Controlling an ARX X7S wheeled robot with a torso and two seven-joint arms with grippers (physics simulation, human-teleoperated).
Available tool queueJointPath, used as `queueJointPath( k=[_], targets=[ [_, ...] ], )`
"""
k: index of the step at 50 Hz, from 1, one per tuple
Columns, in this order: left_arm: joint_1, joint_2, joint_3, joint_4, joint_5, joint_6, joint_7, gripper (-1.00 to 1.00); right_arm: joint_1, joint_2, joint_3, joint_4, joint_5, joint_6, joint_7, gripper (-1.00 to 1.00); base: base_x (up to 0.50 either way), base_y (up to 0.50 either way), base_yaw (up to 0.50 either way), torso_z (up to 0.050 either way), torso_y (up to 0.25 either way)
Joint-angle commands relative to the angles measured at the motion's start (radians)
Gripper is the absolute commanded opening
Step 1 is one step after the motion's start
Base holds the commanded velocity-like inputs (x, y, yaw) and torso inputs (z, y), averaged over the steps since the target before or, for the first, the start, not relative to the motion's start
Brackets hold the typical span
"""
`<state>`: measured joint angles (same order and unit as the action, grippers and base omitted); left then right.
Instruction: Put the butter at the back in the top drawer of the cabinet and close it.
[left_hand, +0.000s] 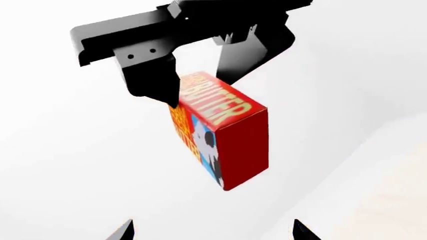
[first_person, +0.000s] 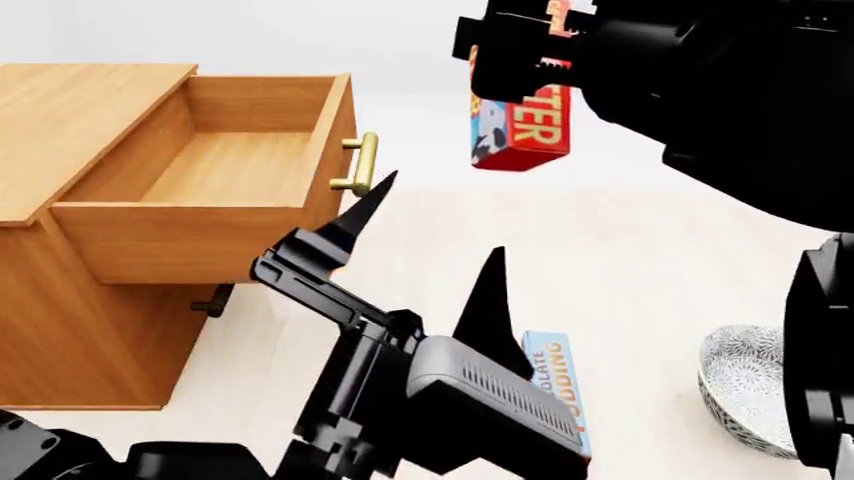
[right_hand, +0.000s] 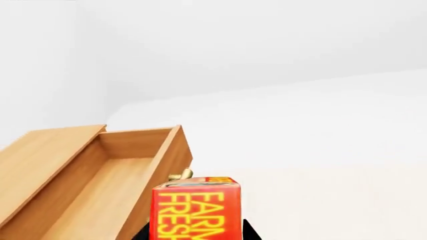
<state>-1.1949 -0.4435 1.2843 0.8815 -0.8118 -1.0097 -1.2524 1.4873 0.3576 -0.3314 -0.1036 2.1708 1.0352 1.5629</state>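
Observation:
The butter (first_person: 523, 130), a small red box with yellow lettering, hangs in the air with my right gripper (first_person: 518, 62) shut on its upper end. It hangs to the right of the cabinet (first_person: 80, 110), beyond the brass handle (first_person: 358, 163). The top drawer (first_person: 187, 240) is pulled out and nothing lies in it. In the right wrist view the butter (right_hand: 197, 207) sits between that gripper's (right_hand: 197, 235) jaws, with the top drawer (right_hand: 120, 175) to its side. My left gripper (first_person: 445, 212) stands open and empty below, in front of the drawer. The left wrist view looks up at the butter (left_hand: 227, 130) in the right gripper (left_hand: 197, 75).
A blue pudding box (first_person: 558, 385) lies on the pale floor, partly hidden behind my left arm. At the right edge stands a patterned grey bowl (first_person: 737, 385). Under the open drawer a lower drawer's handle (first_person: 214, 300) shows in shadow.

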Motion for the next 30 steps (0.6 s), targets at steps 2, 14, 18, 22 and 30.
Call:
queueJointPath(
  k=[2,14,18,22,30],
  targets=[
    [0.016,0.022,0.014,-0.039,0.044,0.052,0.018,1.00,0.028,0.035,-0.087,-0.081,0.063,-0.146,-0.012,-1.00,0.00,0.00,0.00,0.000,0.000],
    [0.027,-0.003,0.011,-0.046,0.101,0.099,0.006,1.00,-0.023,0.039,-0.103,-0.160,0.057,-0.320,-0.013,-1.00,0.00,0.00,0.00,0.000,0.002],
    [0.031,-0.005,0.012,-0.051,0.111,0.103,0.002,1.00,-0.032,0.044,-0.114,-0.176,0.055,-0.354,-0.017,-1.00,0.00,0.00,0.00,0.000,0.000],
    [0.033,-0.006,0.010,-0.055,0.119,0.105,-0.003,1.00,-0.043,0.045,-0.127,-0.191,0.053,-0.379,-0.022,-1.00,0.00,0.00,0.00,0.003,0.000],
    [0.040,0.000,0.018,-0.066,0.140,0.111,-0.010,1.00,-0.044,0.047,-0.153,-0.208,0.060,-0.417,-0.026,-1.00,0.00,0.00,0.00,0.000,0.001]
  ],
)
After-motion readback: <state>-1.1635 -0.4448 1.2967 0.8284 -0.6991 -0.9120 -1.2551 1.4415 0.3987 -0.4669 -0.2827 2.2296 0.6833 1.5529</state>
